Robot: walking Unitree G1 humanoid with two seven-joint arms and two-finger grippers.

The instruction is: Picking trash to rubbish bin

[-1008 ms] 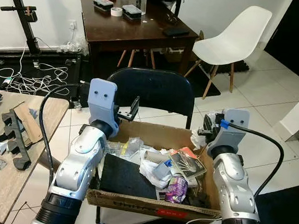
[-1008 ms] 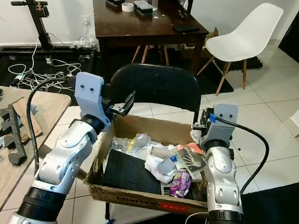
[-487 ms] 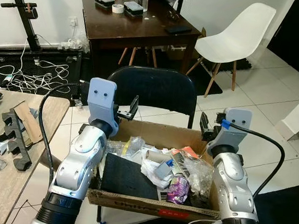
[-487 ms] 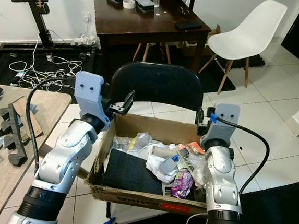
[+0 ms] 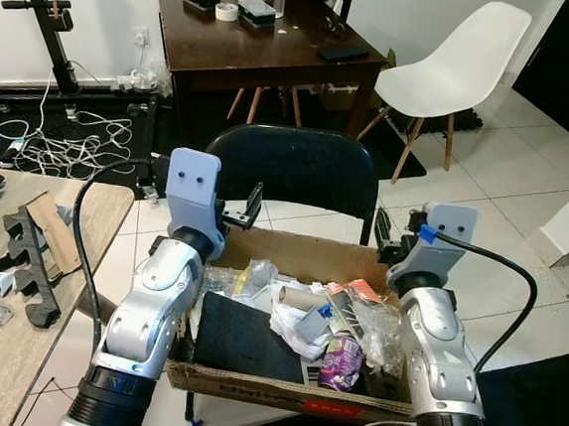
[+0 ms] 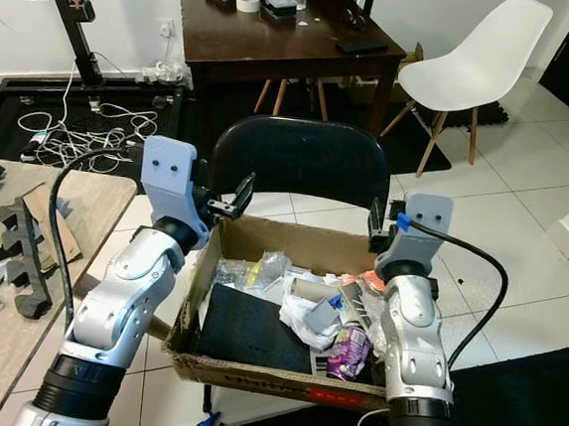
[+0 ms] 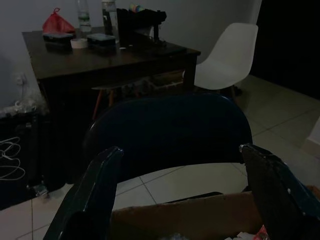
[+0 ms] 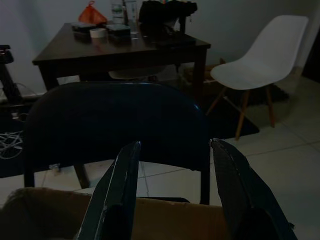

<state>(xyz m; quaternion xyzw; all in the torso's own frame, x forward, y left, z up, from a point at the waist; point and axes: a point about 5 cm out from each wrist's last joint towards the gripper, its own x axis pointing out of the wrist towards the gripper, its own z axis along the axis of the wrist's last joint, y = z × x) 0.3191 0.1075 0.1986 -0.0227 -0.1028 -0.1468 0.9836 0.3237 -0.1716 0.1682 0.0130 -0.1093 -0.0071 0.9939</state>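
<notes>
Left eye view: brown cardboard box of mixed trash (image 5: 300, 319) sitting on black chair (image 5: 293, 169); left pincer (image 5: 250, 208) and right pincer (image 5: 386, 244) hovering over its back corners. Left wrist view: left pincer (image 7: 180, 192) gaping wide, gripping nothing. Right wrist view: right pincer (image 8: 172, 192) spread apart, gripping nothing, box rim (image 8: 125, 207) just below.

Both eye views are bright, evenly lit and sharp, while both wrist views are dim and murky.
</notes>
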